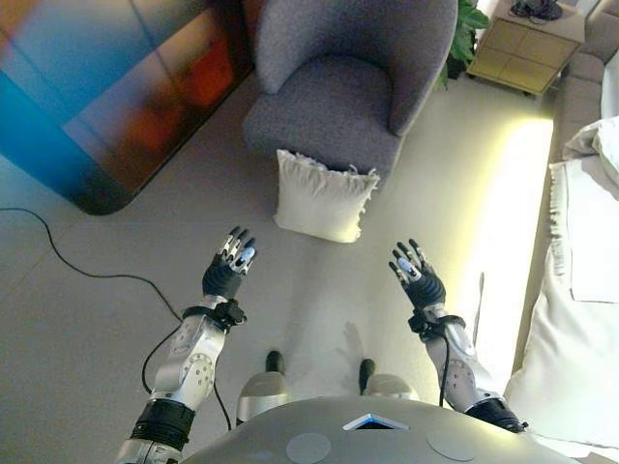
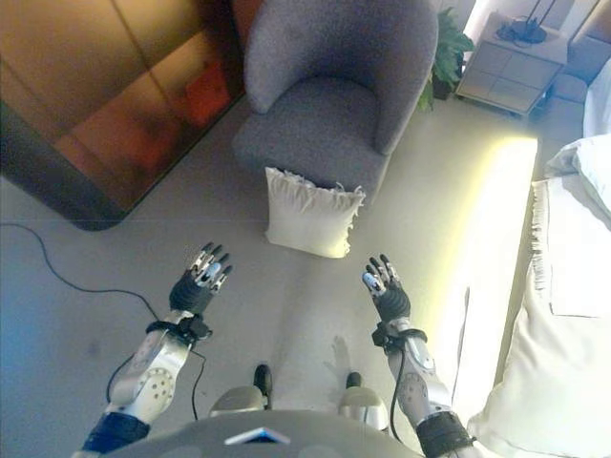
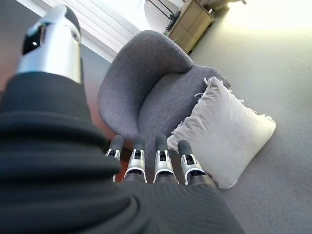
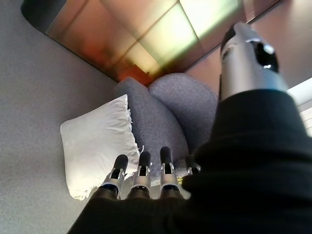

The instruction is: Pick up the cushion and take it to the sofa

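Pale carpeted floor [image 1: 116, 319], one grey armchair [image 1: 338, 87], one white fringed cushion [image 1: 322, 196] standing on the floor leaning against its front, white sofa [image 1: 580, 319] at right, left hand [image 1: 230, 266] and right hand [image 1: 414, 274] both spread, holding nothing.

The floor [image 1: 319, 290] between the two hands and the cushion [image 1: 322, 196] is bare, so both hands have an open path forward. The left hand [image 1: 228, 268] and the right hand [image 1: 416, 275] hang above it with straight fingers, well apart. Directly behind the cushion stands the grey armchair [image 1: 343, 87], touching it and blocking the back side. The dark cabinet [image 1: 106, 97] closes the upper left of the frame; the white sofa [image 1: 580, 319] fills the right edge.
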### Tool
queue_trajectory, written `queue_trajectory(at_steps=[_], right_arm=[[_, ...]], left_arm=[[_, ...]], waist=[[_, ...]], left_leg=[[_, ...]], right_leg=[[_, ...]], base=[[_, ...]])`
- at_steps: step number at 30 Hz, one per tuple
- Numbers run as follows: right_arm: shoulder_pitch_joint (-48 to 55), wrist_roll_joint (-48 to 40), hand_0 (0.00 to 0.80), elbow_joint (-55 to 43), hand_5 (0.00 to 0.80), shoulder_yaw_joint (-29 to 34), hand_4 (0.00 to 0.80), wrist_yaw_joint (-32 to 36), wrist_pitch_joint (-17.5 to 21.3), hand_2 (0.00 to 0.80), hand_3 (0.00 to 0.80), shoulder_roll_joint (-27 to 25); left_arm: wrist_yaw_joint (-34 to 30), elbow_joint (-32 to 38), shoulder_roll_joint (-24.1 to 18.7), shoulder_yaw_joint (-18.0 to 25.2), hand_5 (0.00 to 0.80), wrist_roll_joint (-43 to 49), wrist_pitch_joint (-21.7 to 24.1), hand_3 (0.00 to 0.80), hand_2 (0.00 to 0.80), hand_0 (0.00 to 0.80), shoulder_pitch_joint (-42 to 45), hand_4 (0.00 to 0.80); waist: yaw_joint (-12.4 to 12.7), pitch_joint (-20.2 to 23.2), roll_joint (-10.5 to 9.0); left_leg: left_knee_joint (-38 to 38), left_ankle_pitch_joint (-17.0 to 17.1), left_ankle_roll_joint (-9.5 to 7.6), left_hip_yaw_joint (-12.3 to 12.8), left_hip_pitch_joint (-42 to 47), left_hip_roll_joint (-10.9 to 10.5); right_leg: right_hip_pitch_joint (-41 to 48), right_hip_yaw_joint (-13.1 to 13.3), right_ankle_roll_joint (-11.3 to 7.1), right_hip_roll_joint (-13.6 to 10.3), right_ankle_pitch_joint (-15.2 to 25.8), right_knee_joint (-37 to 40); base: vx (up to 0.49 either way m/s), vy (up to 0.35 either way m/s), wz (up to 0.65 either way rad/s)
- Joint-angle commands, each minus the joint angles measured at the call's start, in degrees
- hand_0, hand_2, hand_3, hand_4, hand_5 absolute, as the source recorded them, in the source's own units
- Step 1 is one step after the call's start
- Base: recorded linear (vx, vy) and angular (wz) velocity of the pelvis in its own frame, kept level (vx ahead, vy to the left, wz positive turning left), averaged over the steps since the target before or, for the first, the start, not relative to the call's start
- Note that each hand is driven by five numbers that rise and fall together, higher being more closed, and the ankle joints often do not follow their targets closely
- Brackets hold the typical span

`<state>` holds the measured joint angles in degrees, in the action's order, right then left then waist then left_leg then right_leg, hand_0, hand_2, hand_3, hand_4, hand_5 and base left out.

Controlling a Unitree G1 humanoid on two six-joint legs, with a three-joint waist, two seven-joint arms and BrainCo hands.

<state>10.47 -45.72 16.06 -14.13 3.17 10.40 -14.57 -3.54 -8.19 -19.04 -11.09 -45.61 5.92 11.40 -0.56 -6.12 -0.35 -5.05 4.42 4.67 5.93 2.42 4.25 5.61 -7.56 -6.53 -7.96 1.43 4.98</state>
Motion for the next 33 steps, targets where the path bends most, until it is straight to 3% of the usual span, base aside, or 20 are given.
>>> queue_trajectory(at_steps=[1,9,12,15,18,23,25,26,28,33], right_arm=[[-1.06,-0.06,0.0,-5.29,0.0,0.72,0.0,0.92,1.17,0.0,0.0,0.6],[-1.07,0.11,0.0,-4.5,0.0,1.19,0.0,0.03,1.76,0.0,0.0,1.01],[-1.42,0.42,0.0,-4.43,0.0,1.71,0.0,-0.51,2.58,0.0,0.0,1.15],[-1.17,0.23,0.0,-4.48,0.0,1.59,0.0,-0.84,3.66,0.0,0.0,1.5],[0.0,0.56,0.0,-4.73,0.0,1.24,0.0,-1.26,3.95,0.0,0.0,1.3],[2.26,0.51,0.0,-4.51,0.0,1.73,0.0,0.59,4.19,0.0,0.0,0.4],[0.23,-0.99,0.0,-2.72,0.0,2.37,0.0,0.99,4.82,0.0,0.0,-0.32],[-0.2,-1.18,0.0,-2.41,0.0,2.48,0.0,1.01,4.84,0.0,0.0,-0.42],[-1.49,-1.91,0.0,-2.5,0.0,2.98,0.0,0.23,3.68,0.0,0.0,-0.92],[0.07,-1.52,0.0,-3.27,0.0,3.37,0.0,-0.08,2.57,0.0,0.0,-0.28]], left_arm=[[-1.7,1.76,-2.0,0.99,0.0,1.89,2.47,0.0,0.0,0.0,-1.64,0.0],[-1.54,1.52,-1.91,0.72,0.0,0.63,1.84,0.0,0.0,0.0,-2.62,0.0],[-2.44,1.53,-2.01,-0.02,0.0,0.67,1.53,0.0,0.0,0.0,-3.37,0.0],[-3.26,1.65,-2.21,-1.2,0.0,1.47,1.1,0.0,0.0,0.0,-3.97,0.0],[-3.06,1.68,-2.58,-1.39,0.0,1.72,0.18,0.0,0.0,0.0,-3.63,0.0],[-3.46,2.54,-3.27,-0.06,0.0,0.25,-0.68,0.0,0.0,0.0,-2.47,0.0],[-2.03,2.39,-3.38,-1.57,0.0,0.14,0.2,0.0,0.0,0.0,-3.81,0.0],[-1.96,2.21,-3.36,-1.77,0.0,0.1,0.31,0.0,0.0,0.0,-4.08,0.0],[-1.88,2.17,-3.62,-2.13,0.0,0.1,0.12,0.0,0.0,0.0,-4.27,0.0],[-3.63,2.07,-3.35,-1.56,0.0,1.85,-0.46,0.0,0.0,0.0,-2.61,0.0]], waist=[[1.02,0.11,-1.27],[1.31,-0.09,-1.45],[1.26,-1.24,-1.16],[0.77,-2.3,0.62],[0.07,-3.09,2.19],[-1.73,-3.17,0.83],[-3.29,-3.65,-1.17],[-3.49,-3.93,-1.07],[-4.15,-3.91,-1.55],[-5.02,-4.15,-2.17]], left_leg=[[6.24,-5.79,-3.4,3.43,-2.11,-1.58],[7.53,-6.34,-4.86,2.88,-3.53,-2.77],[9.6,-7.29,-6.71,2.75,-5.05,-3.91],[10.87,-8.37,-8.51,2.2,-5.24,-4.5],[11.4,-9.02,-8.7,1.64,-4.14,-4.82],[11.86,-10.97,-7.68,1.41,-2.02,-6.69],[13.07,-13.7,-6.83,-0.6,-1.53,-8.49],[13.32,-14.18,-6.73,-0.96,-1.32,-8.38],[13.25,-15.24,-6.37,-2.46,-0.11,-8.69],[15.29,-18.63,-6.83,-5.7,2.62,-7.82]], right_leg=[[-3.01,-1.71,-3.71,-4.15,-0.71,-7.46],[-4.35,-1.31,-3.59,-5.15,-1.04,-11.13],[-7.79,-0.58,-3.25,-6.47,1.66,-20.03],[-13.45,1.51,-2.02,-6.78,4.59,-34.01],[-18.58,2.21,-0.99,-6.69,6.24,-42.71],[-19.97,2.09,-1.9,-6.91,9.16,-29.52],[-21.38,3.87,-3.64,-7.29,11.27,-14.49],[-20.89,3.74,-3.82,-7.18,11.57,-12.84],[-21.17,4.59,-5.01,-7.39,14.21,-2.51],[-22.77,7.57,-5.2,-7.76,16.75,-1.69]], base=[[0.024,0.072,0.0],[0.011,0.067,-0.01],[-0.045,0.155,-0.02],[-0.005,0.211,0.07],[0.077,0.195,0.25],[0.158,-0.033,0.15],[0.242,-0.189,0.05],[0.302,-0.171,0.15],[0.35,-0.161,0.32],[0.383,-0.165,0.52]])
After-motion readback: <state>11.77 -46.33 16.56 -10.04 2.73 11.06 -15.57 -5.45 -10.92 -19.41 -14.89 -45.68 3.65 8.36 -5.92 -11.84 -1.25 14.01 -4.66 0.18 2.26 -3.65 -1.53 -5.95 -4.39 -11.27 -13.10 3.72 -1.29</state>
